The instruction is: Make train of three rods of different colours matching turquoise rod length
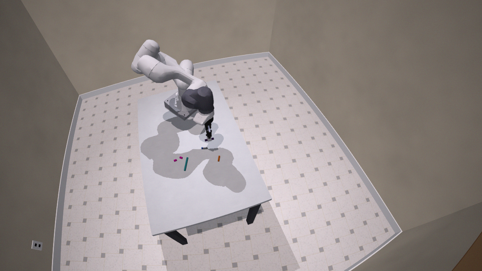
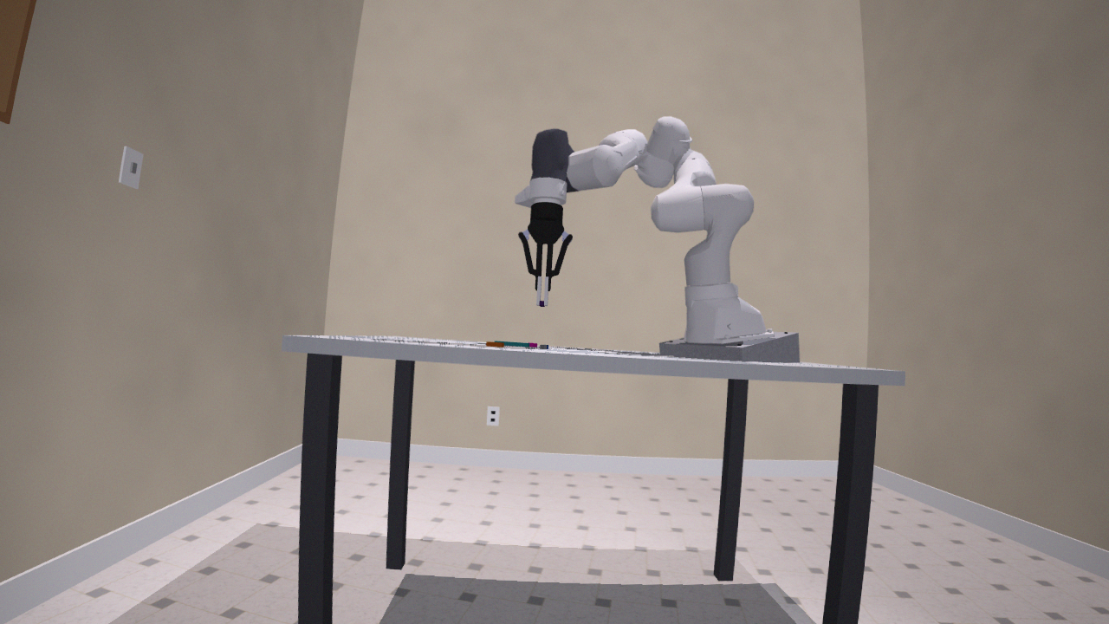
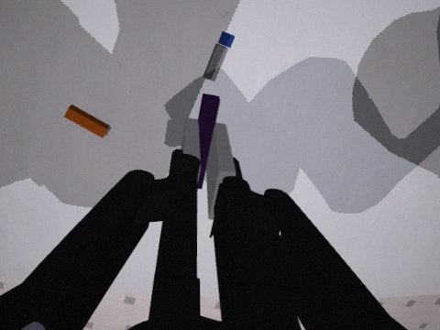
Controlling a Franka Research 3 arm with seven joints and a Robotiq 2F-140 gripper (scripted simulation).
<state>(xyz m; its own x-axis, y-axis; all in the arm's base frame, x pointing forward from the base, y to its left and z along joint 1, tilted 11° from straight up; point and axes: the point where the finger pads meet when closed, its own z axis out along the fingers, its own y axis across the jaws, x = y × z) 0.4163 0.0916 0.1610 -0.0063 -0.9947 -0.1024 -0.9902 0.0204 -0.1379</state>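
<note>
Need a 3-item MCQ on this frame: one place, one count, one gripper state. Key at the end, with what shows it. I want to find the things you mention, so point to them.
1. Which rod lies nearest the blue rod?
A) orange
B) turquoise
C) grey

2. How many magenta rods are on the table?
A) one
B) two
C) four

3. What is the gripper's state?
A) open, above the table
B) shut on the purple rod, above the table
C) shut on the orange rod, at the table top

1: C, the grey rod (image 1: 205,148) (image 3: 215,61) lies in line at the end of the blue rod (image 1: 202,148) (image 3: 226,39).
2: B, the top view shows two magenta rods (image 1: 175,160), apart from each other.
3: B, the purple rod (image 2: 541,303) (image 3: 209,112) sits between the fingers of the gripper (image 1: 209,139) (image 2: 541,298) (image 3: 202,140), and the exterior view shows it well above the table (image 1: 202,205) (image 2: 605,368).
</note>
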